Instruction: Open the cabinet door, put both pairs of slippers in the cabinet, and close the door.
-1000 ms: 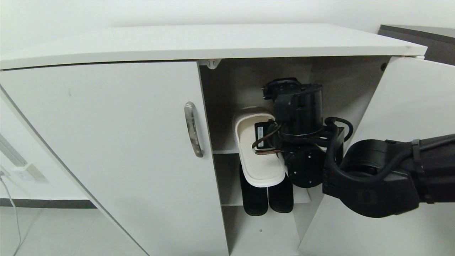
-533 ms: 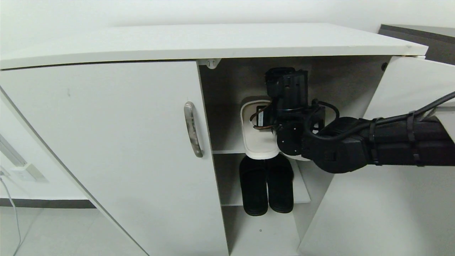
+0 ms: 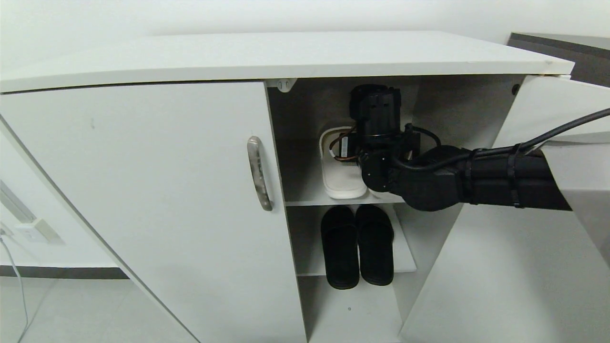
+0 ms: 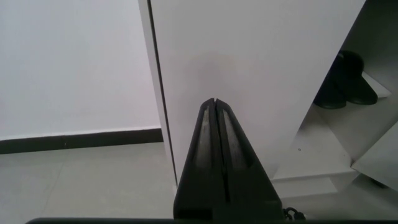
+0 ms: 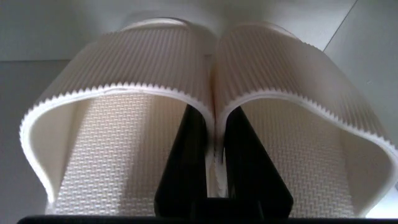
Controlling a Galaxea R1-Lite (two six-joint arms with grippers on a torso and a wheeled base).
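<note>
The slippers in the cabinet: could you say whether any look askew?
Only the black slippers: their heels seem to overhang the front edge of their shelf. The white slippers sit paired above, in the right gripper.

Two white slippers (image 3: pixel 339 178), two black slippers (image 3: pixel 339 247), one cabinet (image 3: pixel 286 52), two doors (image 3: pixel 143 200), one metal handle (image 3: pixel 258 174).

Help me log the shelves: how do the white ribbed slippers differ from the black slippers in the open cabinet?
The white ribbed slippers are at the upper shelf; the plain black slippers lie on the shelf below. The white pair is pinched by the right hand at its touching inner walls; the black pair lies free. Both pairs lie side by side inside the cabinet.
</note>
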